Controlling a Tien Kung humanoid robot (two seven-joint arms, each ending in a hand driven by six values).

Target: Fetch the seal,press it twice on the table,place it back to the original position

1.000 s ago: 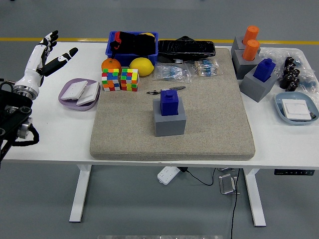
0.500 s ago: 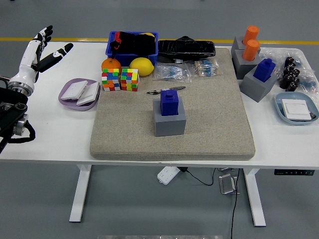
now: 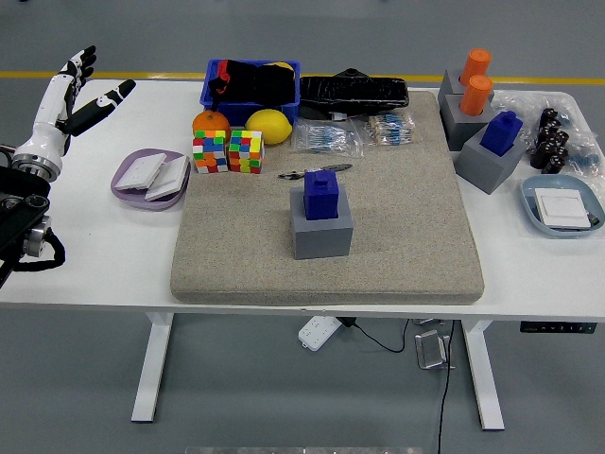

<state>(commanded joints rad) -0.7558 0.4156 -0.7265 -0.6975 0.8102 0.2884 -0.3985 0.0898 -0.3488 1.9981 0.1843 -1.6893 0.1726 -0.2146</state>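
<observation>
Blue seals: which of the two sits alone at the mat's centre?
The blue seal in the grey holder at mid-mat, just below the pen. The other blue seal stands at the right edge beside the orange seals.

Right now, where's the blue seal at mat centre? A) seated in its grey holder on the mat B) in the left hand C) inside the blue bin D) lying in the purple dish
A: the blue seal sits upright in the grey holder on the mat, while the left hand is raised, fingers spread, at the table's far left holding nothing.
</observation>
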